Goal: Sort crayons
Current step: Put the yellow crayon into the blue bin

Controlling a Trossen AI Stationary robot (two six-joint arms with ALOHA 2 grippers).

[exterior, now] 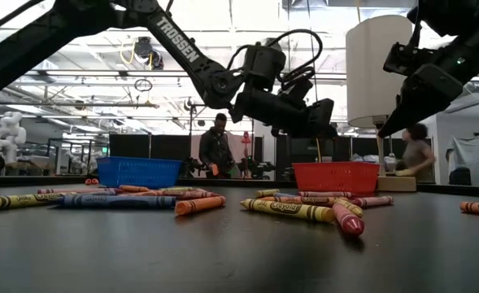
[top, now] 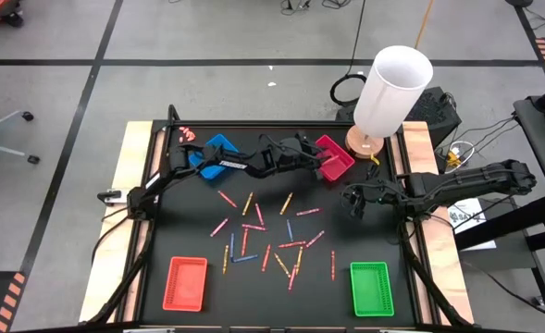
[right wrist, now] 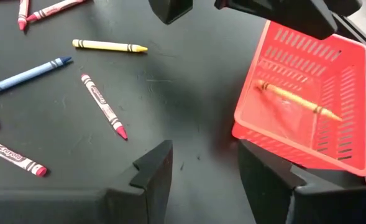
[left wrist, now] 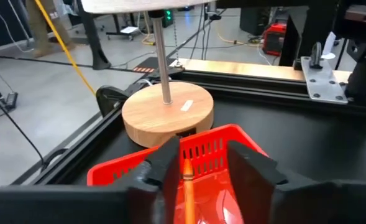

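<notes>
Room: a big workshop with a grey floor and black tape lines; in the low view people stand far behind my table.
Table (top: 189, 231): a black mat with wooden side strips, filling the middle of the high view.
Lamp (top: 390, 88): a white shade on a round wooden base, upper right of the high view, just beside the table's far corner.
Trays: the magenta tray (top: 335, 155) and the blue tray (top: 218, 154) at the upper edge of the mat, a red tray (top: 186, 282) at lower left and a green tray (top: 371, 288) at lower right. I judge each corner is for one colour group.
My left gripper (top: 320, 159): it reaches across to the magenta tray and hangs over it. Its fingers stand spread, and an orange crayon (right wrist: 294, 99) lies on the tray floor below, so I think this one is delivered.
My right gripper (top: 353, 200): it waits spread over bare mat at middle right of the high view, holding nothing.
Crayons (top: 263, 236): most lie scattered on the centre of the mat, not yet sorted.
</notes>
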